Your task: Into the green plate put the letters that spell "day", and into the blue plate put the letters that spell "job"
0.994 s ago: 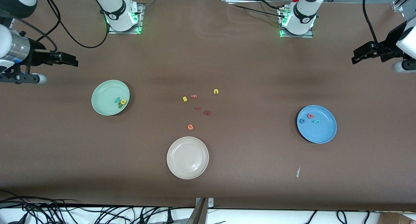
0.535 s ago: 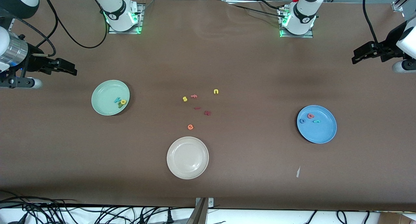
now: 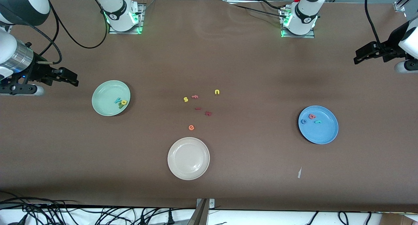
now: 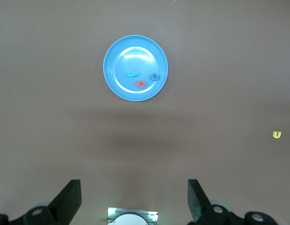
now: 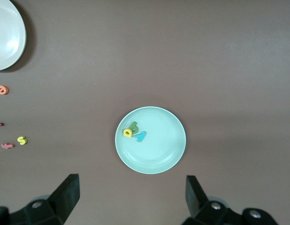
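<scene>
From the high camera across the table, the right gripper (image 3: pixel 70 78) hangs in the air at the right arm's end of the table, empty, with the round pale mint-green plate (image 3: pixel 104 101) just beside it toward the table's middle. In that plate lie the yellow foam "a" (image 3: pixel 124 102), the green foam "d" (image 3: pixel 121 105) and the teal-blue foam "y" (image 3: pixel 117 100), bunched together and touching. The left gripper (image 3: pixel 361 55) hangs high at the left arm's end, also empty; the round sky-blue plate (image 3: pixel 321 133) sits on the table nearer to the camera than the ground beneath it, holding the blue ring "o" (image 3: pixel 303 121), the salmon-red "b" (image 3: pixel 312 116) and the teal hooked "j" (image 3: pixel 318 121), slightly apart from one another.

In the left wrist view, the left gripper's two black fingers (image 4: pixel 70 199) stand spread wide with nothing between them, and the sky-blue plate lies well out ahead of them.

In the right wrist view, the right gripper's fingers (image 5: pixel 67 194) are likewise spread wide and bare, with the mint-green plate close ahead of them.
</scene>
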